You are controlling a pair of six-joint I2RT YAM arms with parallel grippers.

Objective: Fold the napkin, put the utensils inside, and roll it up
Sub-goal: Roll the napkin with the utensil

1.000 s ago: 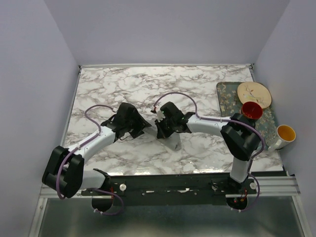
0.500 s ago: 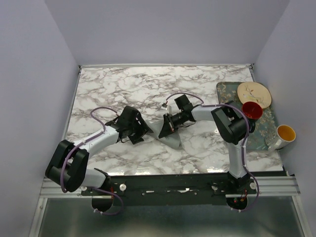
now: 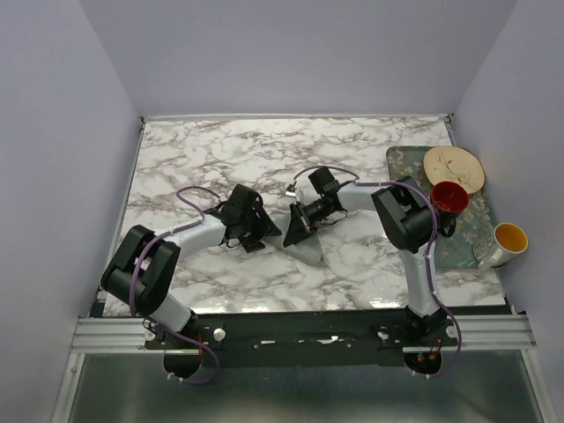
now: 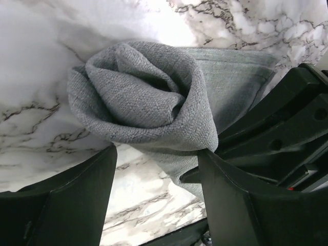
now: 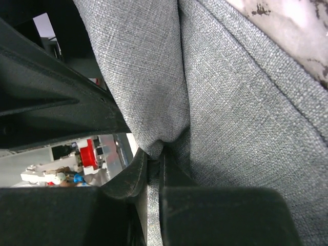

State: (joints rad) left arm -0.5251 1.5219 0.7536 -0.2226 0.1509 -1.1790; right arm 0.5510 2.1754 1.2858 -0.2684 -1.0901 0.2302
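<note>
Right gripper (image 5: 156,171) is pressed tight on a fold of the napkin (image 4: 143,97), with cloth squeezed between its fingers. Left gripper (image 4: 156,151) is spread wide, one finger on each side of the rolled end. One finger looks like it brushes the fabric, but I can't really tell. The napkin is a loose grey roll, with a flat tail running under the right gripper. It sits about mid-worktop (image 3: 203,150), slightly toward the near edge, between the two grippers. Over by the right edge there's a floral tray (image 3: 401,172) carrying a plate (image 3: 454,167) and a red cup (image 3: 448,196). An orange-lined cup (image 3: 510,238) sits at the tray's near right corner.
</note>
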